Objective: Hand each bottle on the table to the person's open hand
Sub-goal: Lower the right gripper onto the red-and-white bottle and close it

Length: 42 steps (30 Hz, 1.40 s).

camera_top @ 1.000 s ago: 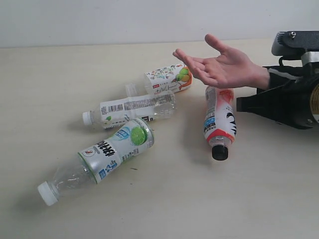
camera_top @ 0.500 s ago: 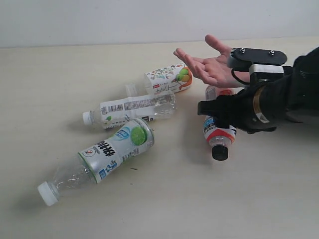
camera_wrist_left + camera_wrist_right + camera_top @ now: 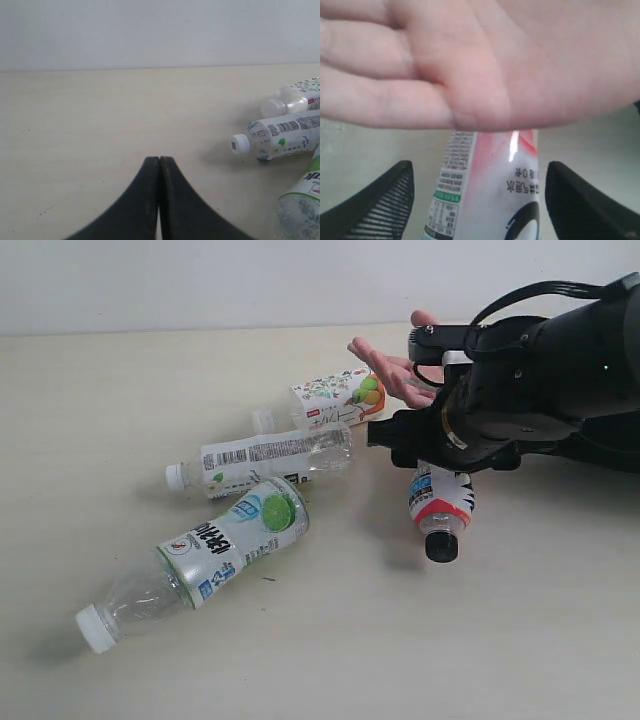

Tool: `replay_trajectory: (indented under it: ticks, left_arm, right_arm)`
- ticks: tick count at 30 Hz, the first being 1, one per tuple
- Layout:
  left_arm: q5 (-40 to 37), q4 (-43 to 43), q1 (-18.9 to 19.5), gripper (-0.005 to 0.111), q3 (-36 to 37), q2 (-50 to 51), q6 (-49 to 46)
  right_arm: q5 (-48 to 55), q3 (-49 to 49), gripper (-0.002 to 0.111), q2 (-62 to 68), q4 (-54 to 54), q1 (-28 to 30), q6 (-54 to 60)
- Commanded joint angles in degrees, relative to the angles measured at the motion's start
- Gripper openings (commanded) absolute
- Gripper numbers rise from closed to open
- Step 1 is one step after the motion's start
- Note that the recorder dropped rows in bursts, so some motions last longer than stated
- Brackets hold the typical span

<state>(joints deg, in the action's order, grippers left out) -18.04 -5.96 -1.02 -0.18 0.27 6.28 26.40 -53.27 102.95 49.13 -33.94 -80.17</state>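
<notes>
1. Whereas a second ago the right arm stood at the right edge of the table (image 3: pixel 520 640), the right gripper (image 3: pixel 477 170) has since swept in and now hangs over the red-white bottle (image 3: pixel 440 502). Its jaws are spread wide to either side of the label, touching nothing that shows.
2. Red-white bottle: lying flat, black cap toward the camera, unmoved, directly beneath the person's open hand (image 3: pixel 392 370).
3. Person's open hand: palm up, fingers extended and lying close together, position unchanged; now largely hidden behind the arm in the exterior view.
4. Lime bottle (image 3: pixel 235 535), barcode bottle (image 3: pixel 265 455), fruit bottle (image 3: pixel 335 398): all flat on the table, unmoved.
5. Left gripper (image 3: pixel 159 172): fingers pressed together, empty, well apart from the bottles.
6. Reading: first pickup is in approach; no bottle delivered yet. The hand's closeness above the target leaves little room.
</notes>
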Motion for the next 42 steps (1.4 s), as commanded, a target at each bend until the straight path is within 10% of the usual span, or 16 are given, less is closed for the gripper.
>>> replay_trajectory:
  ticks: [1, 14, 23, 42]
  left_arm:
    - [0.2, 0.4, -0.3, 0.002, 0.2, -0.3, 0.1]
    - [0.2, 0.4, -0.3, 0.002, 0.2, -0.3, 0.1]
    - [0.2, 0.4, -0.3, 0.002, 0.2, -0.3, 0.1]
    - [0.2, 0.4, -0.3, 0.002, 0.2, -0.3, 0.1]
  right_arm:
    - [0.9, -0.5, 0.070, 2.4, 5.9, -0.1, -6.1]
    - [0.9, -0.5, 0.066, 6.7, 10.3, -0.1, -10.4]
    - [2.4, -0.5, 0.000, 5.7, 8.9, -0.1, -9.9]
    - [8.8, 3.3, 0.000, -0.4, -20.7, -3.7, 20.6]
